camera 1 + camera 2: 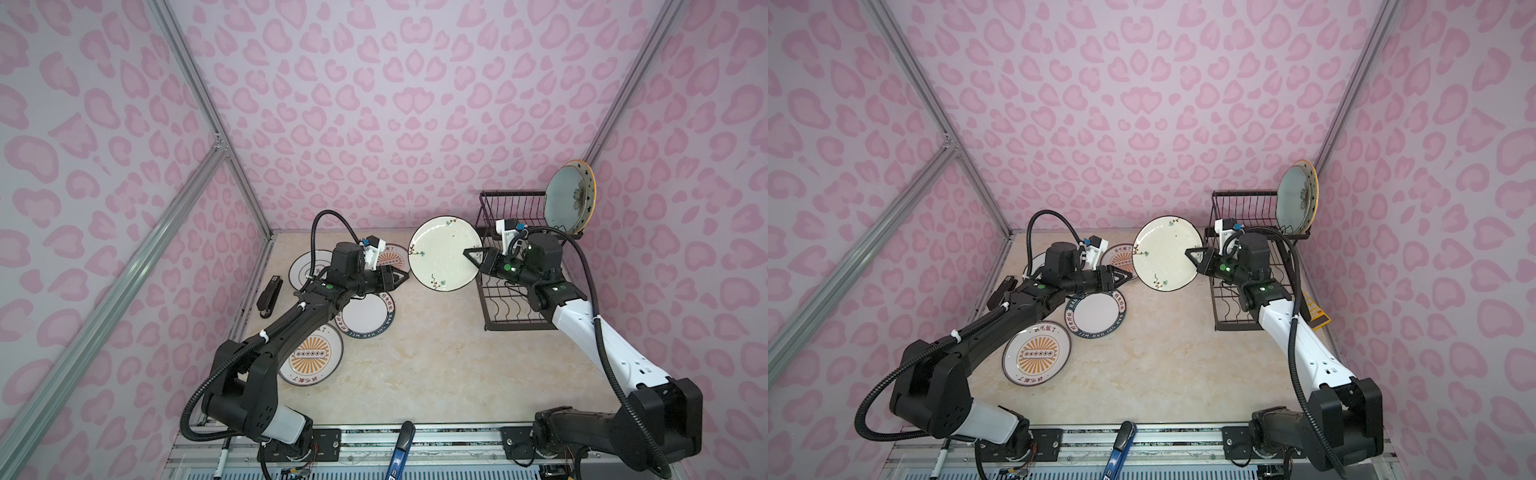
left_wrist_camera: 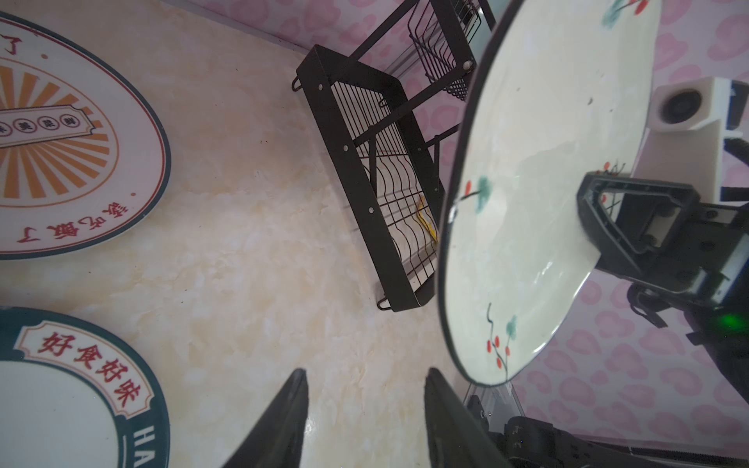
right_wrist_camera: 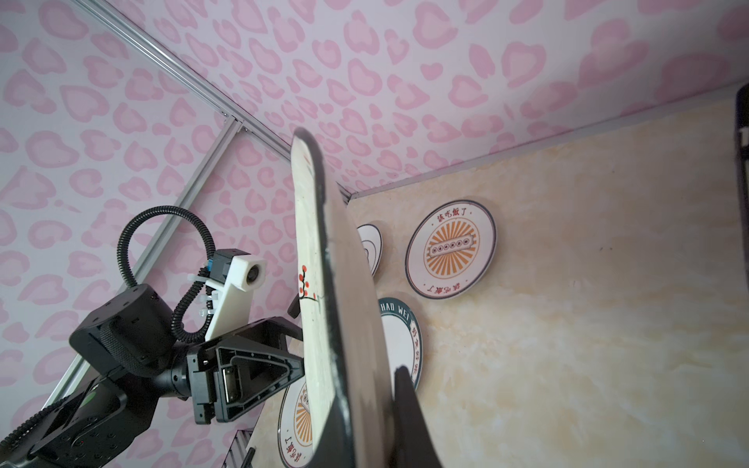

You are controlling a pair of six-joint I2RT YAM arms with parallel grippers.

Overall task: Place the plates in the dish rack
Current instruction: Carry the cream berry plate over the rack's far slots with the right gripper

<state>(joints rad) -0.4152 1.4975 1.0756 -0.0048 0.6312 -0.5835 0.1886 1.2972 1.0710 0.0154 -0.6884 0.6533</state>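
Pink heart-blotched walls close in a pale marbled surface (image 1: 436, 365). Above it, the cream sprigged plate (image 1: 440, 249) hangs in the air, tipped nearly on edge, between the two arms and just left of the dish rack (image 1: 505, 309). The right end effector (image 1: 469, 254) is clamped on its rim with one finger across the face and the other behind, as the right wrist view shows. The left end effector (image 1: 405, 277) sits just beside the opposite rim with its jaws apart and nothing between them. The step looks like carrying this plate to the upper tier's slots. A pinch at one spot on the rim lets a heavy plate swivel, so the swing should be slow and the plate kept on edge. The right forearm lies over the lower tier, and the arm probably has to move right before the rim can line up between two wires. Lower until the wires take the weight, then let go. Keep clear of the starry orange-rimmed plate (image 1: 589, 195) that stands in the same tier. The left end effector should give way without touching the lettered plate (image 1: 365, 313) below.
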